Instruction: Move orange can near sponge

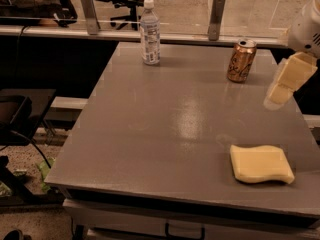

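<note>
1. Orange-copper metal drink can [241, 60] with a silver top and dark scrolled markings stands upright at about 1 o'clock on the grey rectangular tabletop [165, 124], close to the far edge.
2. Pale-yellow flat sponge [261, 164] with wavy edges lies at about 5 o'clock on the same surface, near the front right corner and well apart from the can.
3. Robot's pale-yellow blocky gripper [280, 89], hanging from a white arm housing [307, 29], hovers above the table's right side at about 3 o'clock, between can and sponge and touching neither. How wide it stands cannot be told from this angle.
4. Clear plastic water bottle [149, 32] with a white cap stands upright at about 11 o'clock, well left of the can.
</note>
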`<action>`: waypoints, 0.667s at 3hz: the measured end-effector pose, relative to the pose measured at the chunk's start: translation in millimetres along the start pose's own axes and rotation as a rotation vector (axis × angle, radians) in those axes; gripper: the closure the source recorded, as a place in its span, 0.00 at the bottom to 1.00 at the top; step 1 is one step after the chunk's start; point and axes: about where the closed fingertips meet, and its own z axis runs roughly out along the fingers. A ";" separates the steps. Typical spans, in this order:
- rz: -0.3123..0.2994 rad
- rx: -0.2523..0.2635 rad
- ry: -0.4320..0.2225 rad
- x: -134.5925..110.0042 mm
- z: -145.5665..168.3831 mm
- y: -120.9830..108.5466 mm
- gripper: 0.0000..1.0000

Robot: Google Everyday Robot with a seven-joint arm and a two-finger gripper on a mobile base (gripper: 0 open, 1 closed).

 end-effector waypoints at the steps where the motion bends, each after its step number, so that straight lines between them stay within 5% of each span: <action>1: 0.074 0.026 -0.020 5.5 14.7 -39.1 0.00; 2: 0.153 0.047 -0.065 9.7 31.7 -76.9 0.00</action>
